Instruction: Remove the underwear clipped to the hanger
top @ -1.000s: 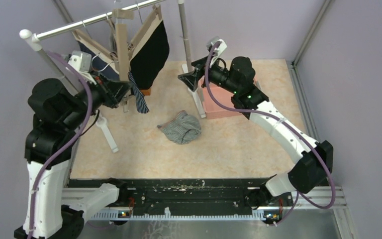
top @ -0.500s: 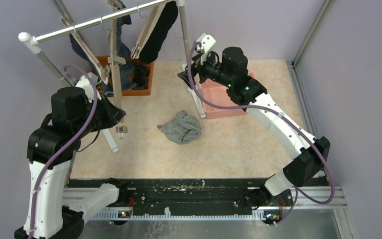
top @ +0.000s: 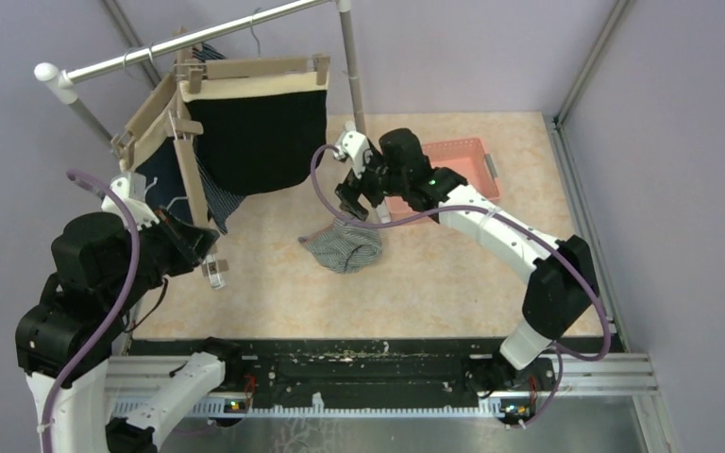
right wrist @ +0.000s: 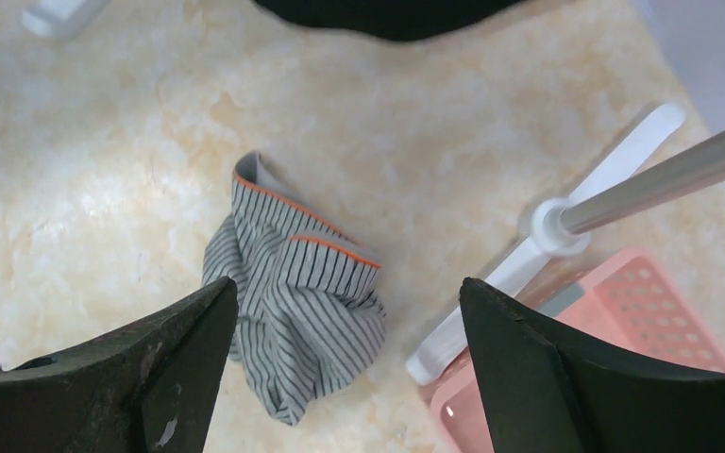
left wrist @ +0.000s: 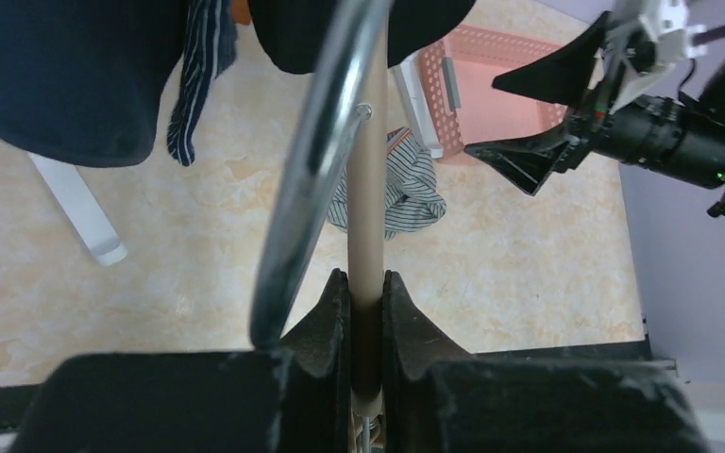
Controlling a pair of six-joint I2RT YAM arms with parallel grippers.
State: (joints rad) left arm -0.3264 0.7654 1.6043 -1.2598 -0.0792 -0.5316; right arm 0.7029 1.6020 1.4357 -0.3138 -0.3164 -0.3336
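Top external first. Shows a wooden-framed hanger (top: 245,68) at 11 o'clock of the desk (top: 453,274), under the rail (top: 151,52). Shows black underwear (top: 255,142) pegged there by its beige waistband and hanging flat, with navy underwear (top: 162,179) and a striped piece (top: 219,203) clipped at its 8 o'clock. Shows grey striped underwear (top: 342,243) lying crumpled on the desk near centre, off the clips.

Finds the left end effector (top: 200,247) at 9 o'clock, clamped tight on a beige bar (left wrist: 366,217) of the hanger, plain in the left wrist view. Finds the right end effector (top: 351,193) spread wide and empty, hovering just at 12 o'clock of the grey striped pair, pink basket (top: 444,156) at its 2 o'clock.

Judged by look: soft, light, limp cloth, with no stiffness to push against, and likely to stretch before release from the clips. Best taken with a deep pinch on a thick fold at the lower hem of the black pair, well below the pegs. Then pulled down and away, frame held steady by the left. Risks a swinging frame, or cloth slipping from a shallow pinch.
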